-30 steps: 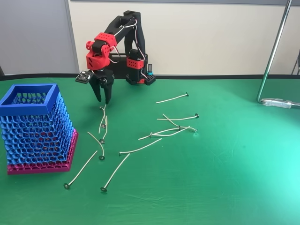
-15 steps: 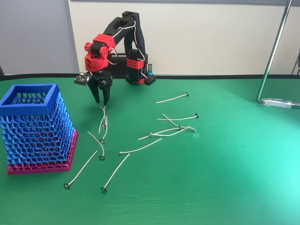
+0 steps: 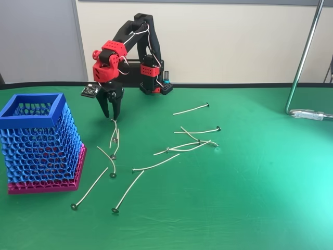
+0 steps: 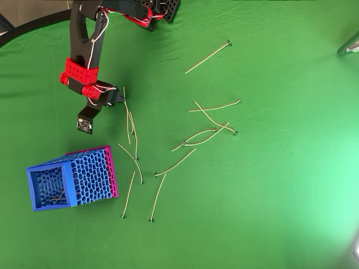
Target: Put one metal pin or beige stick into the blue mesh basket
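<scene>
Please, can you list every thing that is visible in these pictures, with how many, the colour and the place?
Thin cream-beige wire pins with small dark heads: about a dozen, scattered on the cloth right of the basket in the fixed view.
Tall square blue honeycomb mesh basket with pink base: one, at the left; the overhead view shows at least one pin inside it.
Green table cloth: one, covering the table.
Bent silver metal pole: one, right edge.
Black and red robot arm: one, at the back.
Black pincer: one, pointing down over the leftmost pins.
</scene>
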